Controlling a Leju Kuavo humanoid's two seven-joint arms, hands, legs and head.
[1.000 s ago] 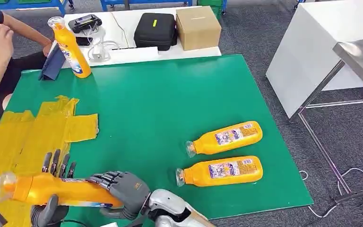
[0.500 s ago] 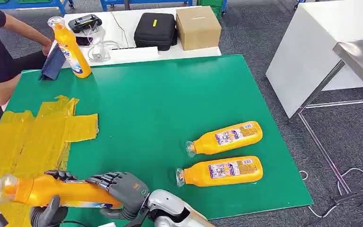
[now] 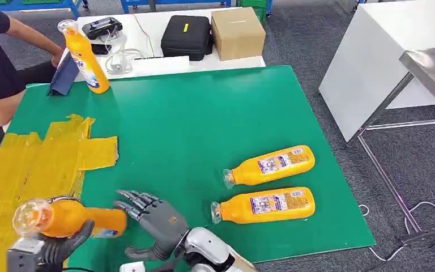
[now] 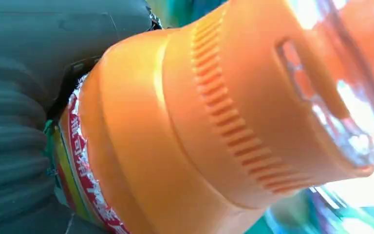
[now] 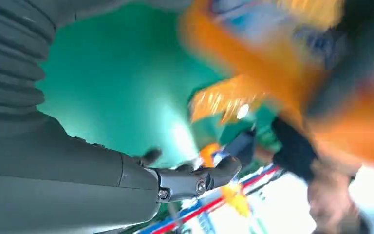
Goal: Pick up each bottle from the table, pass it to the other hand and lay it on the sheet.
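Orange bottle [image 3: 68,218] sits in the left hand [image 3: 48,249] at the near-left corner of the green table [image 3: 204,113], cap end twd the camera, base pointing at the right hand [image 3: 153,218]. Left hand fingers wrap the bottle from below; in the left wrist view the bottle's label and shoulder lie right against the grey hand cover. Right hand is off the bottle, just beside its base, fingers spread apart w/ nothing in them. Held bottle hangs over the near edge of the yellow sheet [image 3: 28,164], not lying on it. Two more orange bottles lie flat on the table's right side, one [image 3: 269,165] farther, one [image 3: 263,205] nearer, caps twd the left. Fourth bottle [image 3: 82,56] stands upright at the far-left corner, near a person's arm [image 3: 31,37]
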